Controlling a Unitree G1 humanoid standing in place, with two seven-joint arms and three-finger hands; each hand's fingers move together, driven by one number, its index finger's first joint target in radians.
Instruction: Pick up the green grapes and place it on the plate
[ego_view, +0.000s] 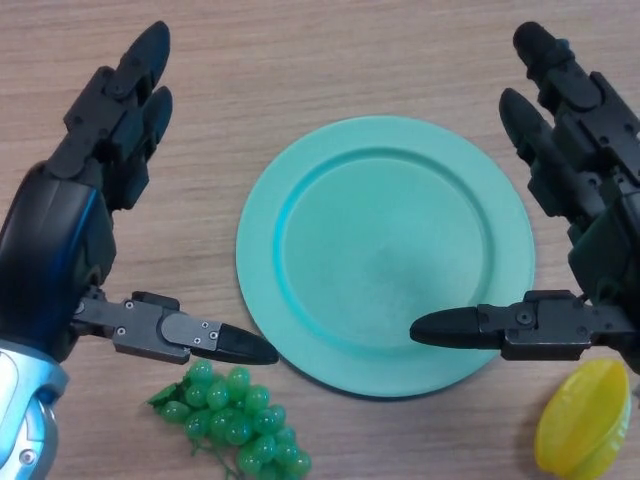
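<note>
Grapes (235, 420) lie beside the plate (300, 200), under the spread left hand (95, 190); right hand (585, 210) spread too.

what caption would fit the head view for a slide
Both hands, left and right, open beside an empty green plate; green grapes near the left thumb, yellow star fruit at lower right.

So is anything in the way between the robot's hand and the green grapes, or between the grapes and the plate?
Nothing visible is. The left hand hovers open, its thumb just above the green grapes. The plate lies bare right beside the bunch. The yellow fruit sits off on the other side.
</note>
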